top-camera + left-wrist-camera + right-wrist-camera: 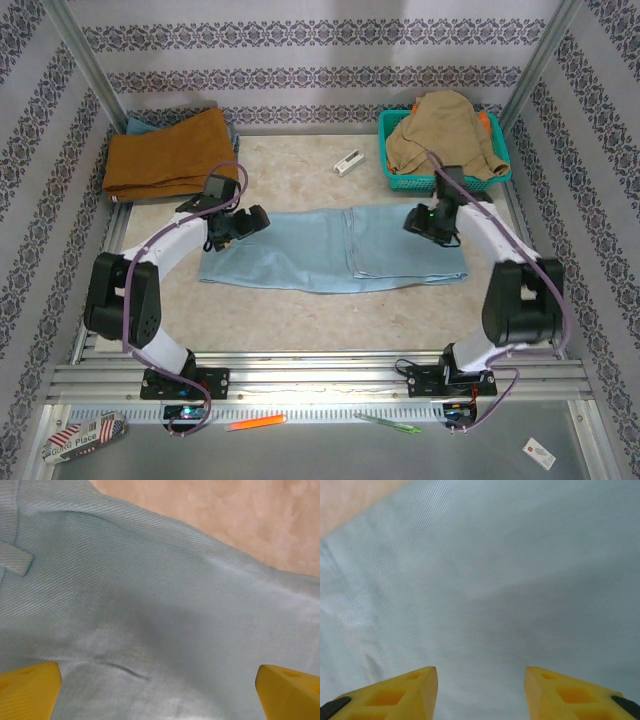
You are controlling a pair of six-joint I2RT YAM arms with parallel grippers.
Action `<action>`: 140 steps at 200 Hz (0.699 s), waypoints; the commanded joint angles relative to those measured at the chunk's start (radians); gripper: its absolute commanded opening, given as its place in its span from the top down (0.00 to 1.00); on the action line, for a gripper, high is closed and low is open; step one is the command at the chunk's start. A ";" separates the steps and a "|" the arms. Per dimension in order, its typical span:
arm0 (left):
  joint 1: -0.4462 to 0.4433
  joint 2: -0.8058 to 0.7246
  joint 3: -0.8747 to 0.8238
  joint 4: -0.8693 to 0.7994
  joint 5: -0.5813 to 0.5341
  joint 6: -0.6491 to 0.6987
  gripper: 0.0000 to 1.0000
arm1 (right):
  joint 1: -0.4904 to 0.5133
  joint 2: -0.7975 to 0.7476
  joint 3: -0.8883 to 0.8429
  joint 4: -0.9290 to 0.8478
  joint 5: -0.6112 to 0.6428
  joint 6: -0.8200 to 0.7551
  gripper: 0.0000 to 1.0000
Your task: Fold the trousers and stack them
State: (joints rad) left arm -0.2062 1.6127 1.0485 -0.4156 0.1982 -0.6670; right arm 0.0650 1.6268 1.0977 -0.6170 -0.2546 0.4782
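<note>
The light sky-blue trousers (330,250) lie flat across the middle of the table, with one layer folded over on the right half. My left gripper (243,226) hovers over their left end, jaws wide open; in the left wrist view its yellow fingertips (27,690) frame bare blue cloth (160,610) with a belt loop at far left. My right gripper (428,225) hovers over the folded right end. Its yellow fingertips (405,692) stand apart above smooth cloth (485,590), with nothing between them.
A rust-orange garment (170,152) lies folded at the back left. A teal basket (395,178) at the back right holds a tan-beige garment (445,130). A small white object (347,163) sits on the table behind the trousers. Bare table (300,320) runs along the near side.
</note>
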 commanded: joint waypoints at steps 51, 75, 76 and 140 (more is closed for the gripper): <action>0.119 0.017 -0.214 0.180 0.079 -0.025 0.00 | 0.017 0.064 -0.044 0.012 -0.238 0.031 0.56; 0.141 -0.057 -0.222 0.145 0.097 -0.013 0.00 | -0.034 -0.034 0.071 -0.150 -0.129 -0.018 0.47; 0.141 -0.060 -0.222 0.141 0.095 -0.013 0.00 | -0.036 -0.035 0.076 -0.156 -0.120 -0.019 0.46; 0.227 -0.165 -0.201 0.001 0.034 -0.080 0.00 | -0.292 0.050 0.156 -0.221 0.055 -0.028 0.29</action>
State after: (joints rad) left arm -0.0139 1.4784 0.8604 -0.3424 0.2512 -0.6979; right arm -0.1810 1.6058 1.2476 -0.7536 -0.2825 0.4671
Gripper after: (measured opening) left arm 0.998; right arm 0.709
